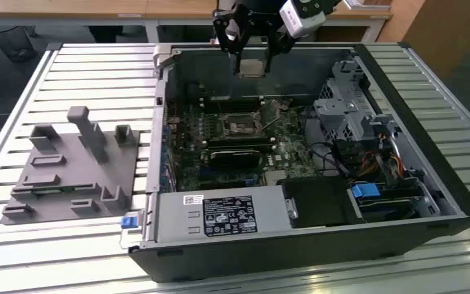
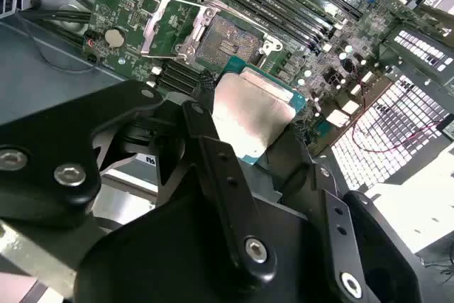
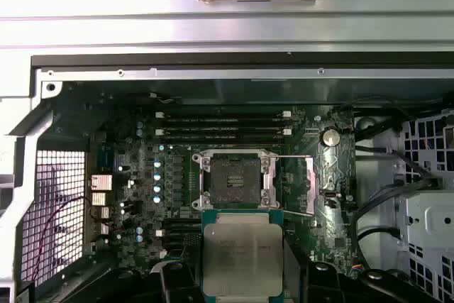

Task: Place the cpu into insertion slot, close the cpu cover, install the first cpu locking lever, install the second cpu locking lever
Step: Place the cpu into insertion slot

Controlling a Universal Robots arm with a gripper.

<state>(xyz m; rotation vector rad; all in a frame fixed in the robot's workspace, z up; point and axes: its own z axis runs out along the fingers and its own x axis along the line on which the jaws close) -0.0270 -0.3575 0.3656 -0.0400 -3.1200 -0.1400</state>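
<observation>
Right now I have the cpu [image 1: 252,67] pinched in the tool [image 1: 252,63], silvery-grey top showing. The black fingers [image 2: 213,148] press on two opposite edges, as both wrist views show. It hangs in the air above the inside of the open computer case [image 1: 300,252], toward the far edge of the table [image 1: 95,67], well clear of the board below.

From the first wrist view, the cpu [image 3: 242,253] sits level in the tool [image 3: 242,280], and its edge lines up just beside the insertion slot [image 3: 233,181] without touching it. The slot is bare, with its dark centre exposed. The cpu cover [image 3: 301,186] is swung open to one side of it, a thin silvery frame standing off the green motherboard [image 3: 138,175]. The long black memory slots [image 3: 223,125] run along the slot's other side.

The second wrist view shows the same: the cover [image 2: 167,30] is raised beside the open slot [image 2: 225,40], with the cpu [image 2: 252,115] held apart from both.

In the exterior view, the case lies on its side on the slatted table, reaching from the middle toward the table's edge on the exterior view's right. The slot [image 1: 239,127] is around the middle of the board. A silver power supply [image 1: 218,217] fills the case's near corner. A grey fixture block [image 1: 71,165] sits apart from the case, near the table's edge on the exterior view's left.
</observation>
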